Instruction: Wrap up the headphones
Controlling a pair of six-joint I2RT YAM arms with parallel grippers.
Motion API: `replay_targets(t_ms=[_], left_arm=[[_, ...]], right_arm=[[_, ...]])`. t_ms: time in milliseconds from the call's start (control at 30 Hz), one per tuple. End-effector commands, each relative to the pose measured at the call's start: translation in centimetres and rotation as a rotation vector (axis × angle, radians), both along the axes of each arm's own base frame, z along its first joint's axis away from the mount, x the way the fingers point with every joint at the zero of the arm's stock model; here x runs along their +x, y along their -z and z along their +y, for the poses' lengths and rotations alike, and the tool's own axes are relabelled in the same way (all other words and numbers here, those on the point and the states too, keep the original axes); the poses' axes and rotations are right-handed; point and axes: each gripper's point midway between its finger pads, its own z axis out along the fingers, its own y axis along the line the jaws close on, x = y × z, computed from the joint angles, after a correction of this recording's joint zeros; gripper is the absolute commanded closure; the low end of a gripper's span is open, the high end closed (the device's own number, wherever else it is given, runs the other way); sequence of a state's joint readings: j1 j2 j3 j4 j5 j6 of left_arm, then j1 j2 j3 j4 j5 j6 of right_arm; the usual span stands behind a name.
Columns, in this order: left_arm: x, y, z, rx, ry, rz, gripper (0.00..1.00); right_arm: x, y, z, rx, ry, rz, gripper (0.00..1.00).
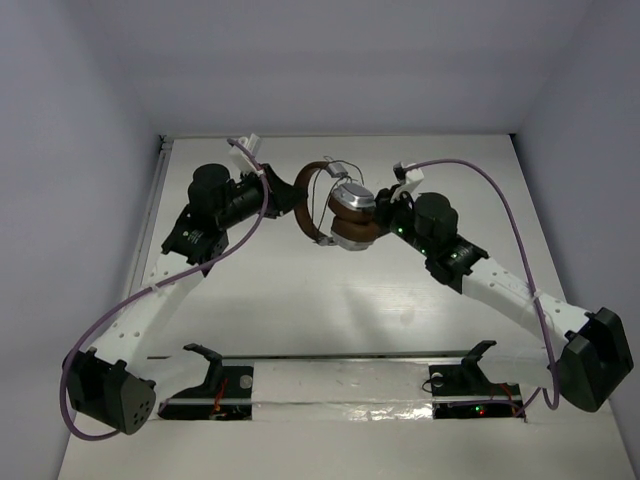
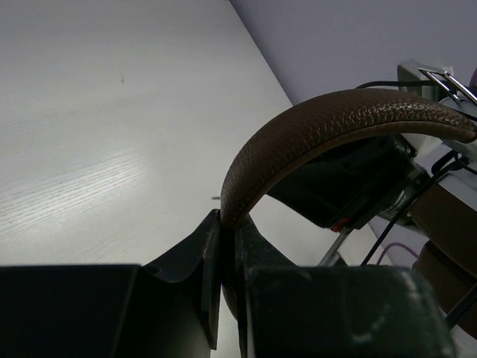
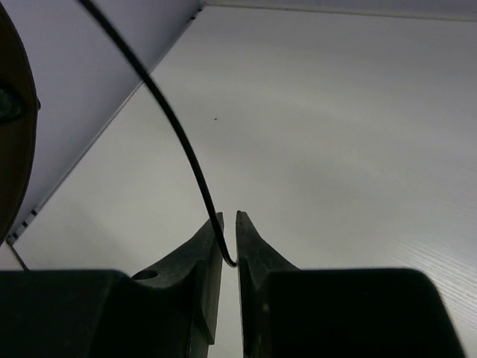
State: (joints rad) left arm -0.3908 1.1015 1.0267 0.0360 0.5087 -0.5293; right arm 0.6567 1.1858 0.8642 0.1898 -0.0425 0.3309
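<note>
Left wrist view, bottom centre: my left pincer (image 2: 229, 224) is clenched on the brown pebbled-leather headband (image 2: 328, 119) of the over-ear headphones (image 1: 345, 212). Both fingers lie flat against the strap, which arches towards the right edge.

Right wrist view, bottom centre: my right pincer (image 3: 229, 218) stands parted by a narrow slit. The thin dark cable (image 3: 179, 127) drops from the upper left into that slit and hooks there, apparently loose rather than pinched.

Overhead view, upper centre: the headphones sit between my two wrists, seemingly lifted off the table. The shiny silver earcups (image 1: 352, 200) are nearest the right arm.

Handling, as I judge it:
- The headband is springy and its grained leather grips well, so it is the sound place to hold.
- The earcups look polished and slippery, so they are best avoided.
- The cable is light and limp and likely to slide through parted fingers. It should be pinched fully and drawn gently, since thin wire is fragile at its joints.

Surface: a white, matt, faintly grained tabletop (image 2: 89, 112). Room: plain pale lilac-grey walls (image 1: 320, 60) close the far edge and both sides.
</note>
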Motion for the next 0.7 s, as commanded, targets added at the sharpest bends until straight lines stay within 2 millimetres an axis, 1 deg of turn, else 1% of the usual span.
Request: replay_targets(t_ms=[0,67,100,167,200,233,267,300,333,367,433,467,500,533,600,633,667], left_arm=[[0.8,-6.5,0.9,-0.113,-0.081,-0.140,1.00],[1.4,-6.7,1.5,-0.115,-0.135,-0.138,1.00],[1.6,-6.7,1.7,-0.118,-0.151,-0.134,1.00],[2.2,-6.6,2.1,-0.141,-0.200,-0.119,1.00],[2.3,-6.6,2.2,-0.154,-0.209,-0.115,1.00],[2.5,-6.0,2.2,-0.174,-0.223,-0.093,1.00],[2.7,-6.4,2.1,-0.193,-0.224,-0.106,1.00],[2.8,-6.1,2.1,-0.202,-0.224,-0.097,1.00],[3.1,-5.5,2.0,-0.206,-0.230,-0.084,1.00],[3.6,-5.2,1.9,-0.214,-0.238,-0.077,1.00],[4.3,-4.3,2.0,-0.208,-0.261,-0.062,1.00],[5.0,-3.5,1.9,-0.197,-0.275,-0.044,1.00],[5.3,-3.0,1.7,-0.189,-0.286,-0.037,1.00],[6.1,-2.0,2.1,-0.173,-0.327,-0.022,1.00],[6.6,-1.1,2.2,-0.173,-0.348,-0.009,1.00],[6.6,-0.2,1.9,-0.170,-0.346,0.007,1.00],[7.0,0.4,1.7,-0.172,-0.349,0.016,1.00]], right_arm=[[-0.9,-4.4,1.4,0.186,-0.096,-0.113,0.82],[-1.3,-4.5,1.7,0.219,-0.122,-0.113,0.82],[-1.5,-4.1,1.8,0.223,-0.130,-0.102,0.82],[-1.7,-3.9,2.4,0.252,-0.165,-0.091,0.83],[-1.9,-3.5,2.6,0.257,-0.174,-0.083,0.83],[-2.1,-3.1,2.8,0.265,-0.189,-0.077,0.83],[-2.2,-3.6,3.0,0.297,-0.200,-0.092,0.83],[-2.2,-3.2,3.2,0.304,-0.209,-0.083,0.83],[-2.4,-2.7,3.4,0.306,-0.227,-0.074,0.83],[-2.6,-3.0,3.7,0.327,-0.245,-0.079,0.83],[-2.9,-2.2,4.2,0.333,-0.279,-0.054,0.83],[-3.0,-2.0,4.4,0.345,-0.285,-0.039,0.83],[-3.1,-1.7,4.5,0.347,-0.294,-0.027,0.83],[-3.5,-1.4,4.6,0.348,-0.311,-0.016,0.84],[-4.1,-0.5,4.3,0.370,-0.315,0.004,0.88],[-4.1,-0.2,4.1,0.374,-0.301,0.007,0.90],[-4.3,0.6,3.9,0.371,-0.297,0.022,0.96]])
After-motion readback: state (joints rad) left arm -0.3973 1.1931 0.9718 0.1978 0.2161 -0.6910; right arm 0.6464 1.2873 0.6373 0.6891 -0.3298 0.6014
